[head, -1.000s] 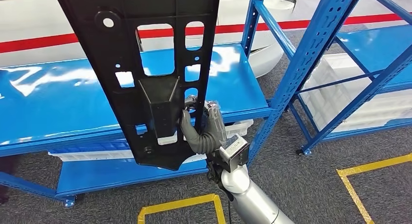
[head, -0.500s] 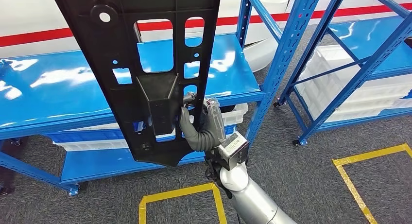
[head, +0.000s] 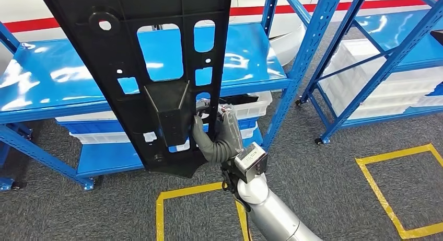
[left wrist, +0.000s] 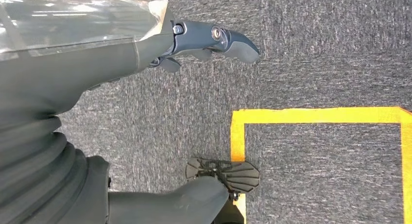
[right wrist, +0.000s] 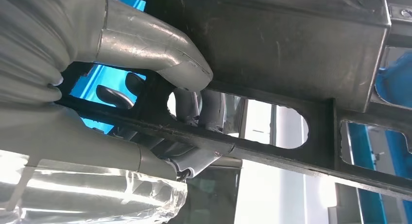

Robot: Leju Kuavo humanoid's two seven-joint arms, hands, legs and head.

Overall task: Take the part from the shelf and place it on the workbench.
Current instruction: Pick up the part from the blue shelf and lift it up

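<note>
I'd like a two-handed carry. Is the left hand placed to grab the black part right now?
Probably not as it stands: the left hand hangs open over the carpet, while the right hand holds the black part raised in front.

No text, label, brand or number can be read anywhere in these views. The black part (head: 156, 79) and the blue shelf (head: 68, 84) carry no legible marking.
</note>
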